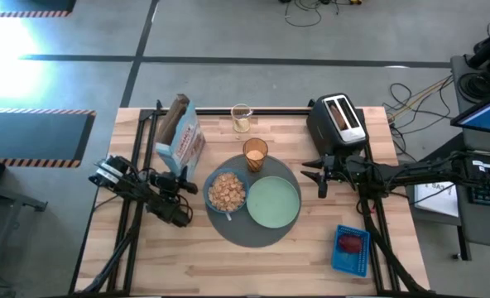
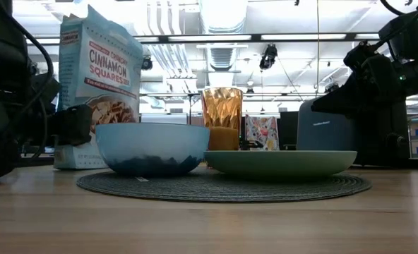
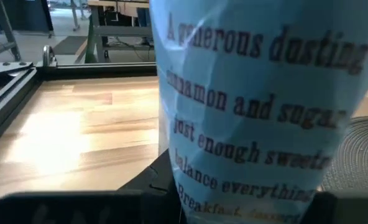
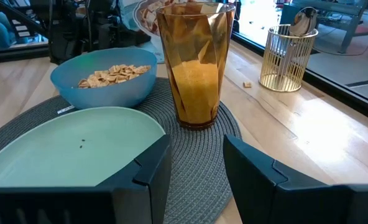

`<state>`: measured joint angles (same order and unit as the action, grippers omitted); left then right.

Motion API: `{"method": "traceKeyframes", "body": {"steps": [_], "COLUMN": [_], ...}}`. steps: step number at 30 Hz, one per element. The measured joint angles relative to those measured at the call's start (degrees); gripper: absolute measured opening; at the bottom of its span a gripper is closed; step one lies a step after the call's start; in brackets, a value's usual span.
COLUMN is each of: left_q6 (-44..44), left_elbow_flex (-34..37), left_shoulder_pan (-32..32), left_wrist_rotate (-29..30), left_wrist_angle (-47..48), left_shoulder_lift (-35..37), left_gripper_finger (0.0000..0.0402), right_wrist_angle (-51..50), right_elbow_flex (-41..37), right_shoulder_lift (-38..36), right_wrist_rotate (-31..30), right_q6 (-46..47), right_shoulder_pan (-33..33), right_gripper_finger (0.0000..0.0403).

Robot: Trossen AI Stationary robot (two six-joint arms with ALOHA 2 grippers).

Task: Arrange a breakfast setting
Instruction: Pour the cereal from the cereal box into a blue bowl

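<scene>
The pale wooden tabletop [image 1: 187,265] stands on a grey floor, and bright ceiling lights show in the room behind.

On the left, the left gripper [image 1: 181,184] is at the side of a tall light-blue cereal box [image 1: 179,139]. Its wrist view is filled by the box, which sits right between the fingers, but I cannot tell if they squeeze it.

In the middle lies a round dark-grey woven mat [image 1: 249,236]. On its left part sits a small blue bowl [image 1: 226,192] full of brown cereal squares [image 4: 115,73]. A pale-green plate [image 1: 274,202] sits just right of the bowl. An amber tumbler [image 1: 255,154] stands on the far edge of the mat. A small gold wire holder [image 1: 241,118] stands farther back.

On the right, the right gripper [image 1: 319,177] hangs near the plate, fingers partly open and empty. A black-and-silver toaster [image 1: 338,122] stands behind it. A blue slotted basket [image 1: 351,251] sits near the front right corner with a red fruit [image 1: 352,242] inside.
</scene>
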<state>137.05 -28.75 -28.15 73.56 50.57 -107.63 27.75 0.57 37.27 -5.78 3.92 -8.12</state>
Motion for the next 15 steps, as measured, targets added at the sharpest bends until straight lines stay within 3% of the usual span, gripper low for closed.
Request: {"method": "traceKeyframes", "body": {"steps": [15], "left_q6": [0.22], "left_elbow_flex": [1.06], "left_shoulder_pan": [16.01], "left_wrist_rotate": [-1.84], "left_wrist_angle": [0.52], "left_shoulder_lift": [-0.02], "left_gripper_finger": [0.0085], "right_wrist_angle": [0.0], "right_elbow_flex": [-0.01], "right_shoulder_lift": [0.01], "right_wrist_rotate": [0.0], "right_q6": [0.0], "right_shoulder_pan": [-0.01], "right_gripper_finger": [0.0134]}}
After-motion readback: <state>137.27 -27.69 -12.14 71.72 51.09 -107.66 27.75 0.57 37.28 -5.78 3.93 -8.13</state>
